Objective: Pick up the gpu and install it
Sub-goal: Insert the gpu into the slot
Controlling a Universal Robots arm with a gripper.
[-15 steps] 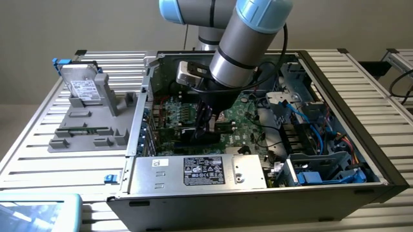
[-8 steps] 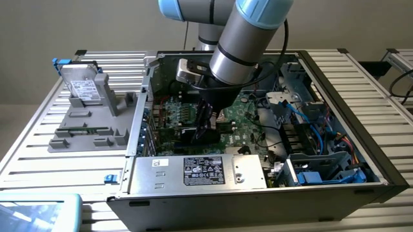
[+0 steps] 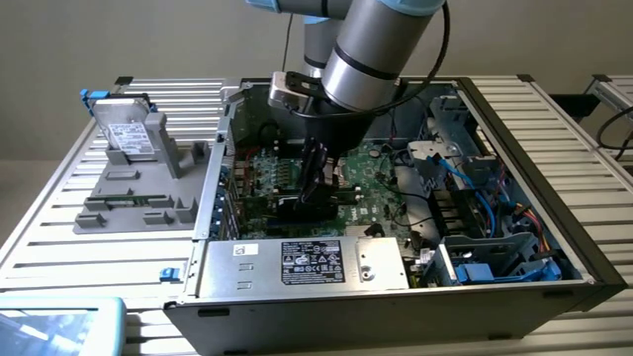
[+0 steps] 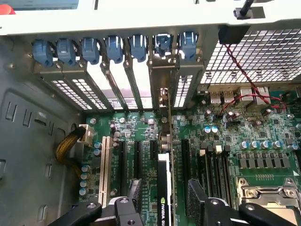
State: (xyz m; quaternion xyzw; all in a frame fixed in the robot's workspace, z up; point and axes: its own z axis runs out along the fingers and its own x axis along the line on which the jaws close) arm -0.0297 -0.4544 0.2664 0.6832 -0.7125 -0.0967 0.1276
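Fingers [image 4: 197,200] stand apart, straddling the gpu [image 4: 164,188] at the wrist frame's bottom centre without touching; it stands on edge in its motherboard [image 4: 254,141] slot. I judge it seated and let go; a clean withdrawal means rising straight, clear of the card

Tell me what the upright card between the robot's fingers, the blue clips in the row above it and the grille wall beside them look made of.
The gpu: green fibreglass-looking circuit board, seen edge-on, with a matt black, probably plastic, cooler face. The blue clips: glossy moulded plastic, judging by their rounded shapes. The grille wall: bare grey sheet metal, punched with small holes that light passes through.
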